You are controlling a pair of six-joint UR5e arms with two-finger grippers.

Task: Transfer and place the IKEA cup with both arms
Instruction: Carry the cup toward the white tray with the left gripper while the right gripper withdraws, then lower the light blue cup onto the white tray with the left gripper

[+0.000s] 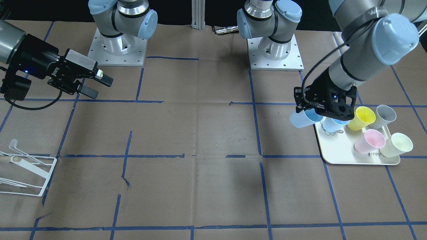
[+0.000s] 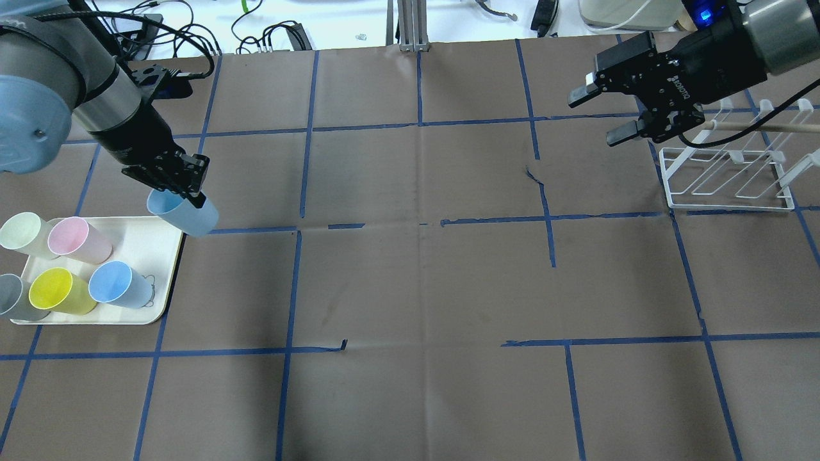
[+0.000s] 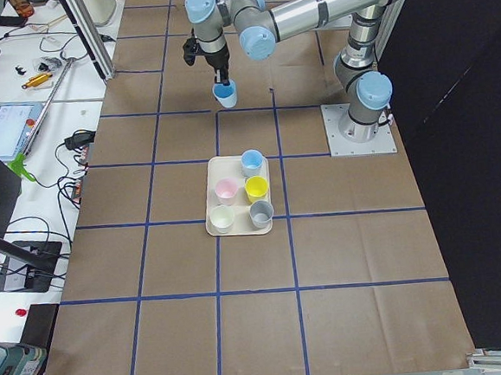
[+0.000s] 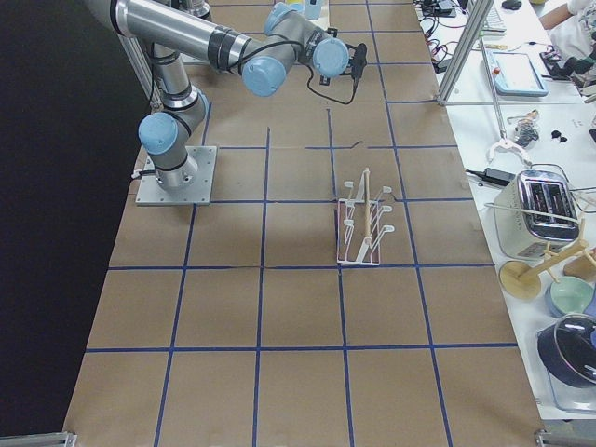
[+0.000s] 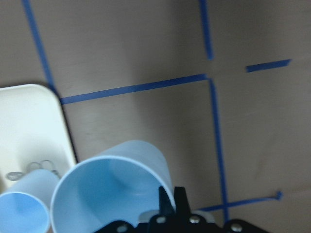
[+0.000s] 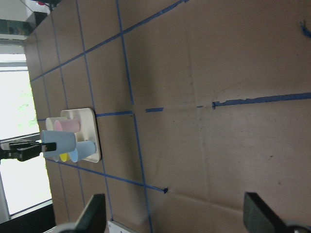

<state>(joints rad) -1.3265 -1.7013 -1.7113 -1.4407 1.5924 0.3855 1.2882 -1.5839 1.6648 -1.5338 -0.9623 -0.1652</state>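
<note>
Brown paper gridded with blue tape covered the surface (image 2: 410,288) where two silver-grey robot arms worked on a cup transfer. By the look of it, the job was near its end. A small light-blue plastic tumbler (image 2: 184,214) was not yet on the cream rectangular tray (image 2: 157,253) and hung mouth-up in the air beside one corner of it, carried by the left arm (image 2: 109,102). Five other tumblers stood on the tray: a second light-blue one (image 2: 118,286), a yellow one (image 2: 59,291), a pink one (image 2: 78,239), a pale green one (image 2: 25,232) and a grey one (image 2: 13,301). Only the setting-down was not yet done. A white wire rack (image 2: 727,182) stood on the opposite side of the surface, well apart from the tumbler, and the tray seemed the likely destination, though nothing in view confirmed it.

The left arm's fingers (image 2: 196,197) were pinched on the tumbler's rim, apparently one inside the wall and one outside, as the left wrist view suggested from close up. The tumbler touched nothing else. The right arm's fingers (image 2: 623,133) were spread wide and held nothing, poised above the surface near the rack and pointing toward the middle. Most of the surface's width lay between the two arms, and no further handover looked necessary.
</note>
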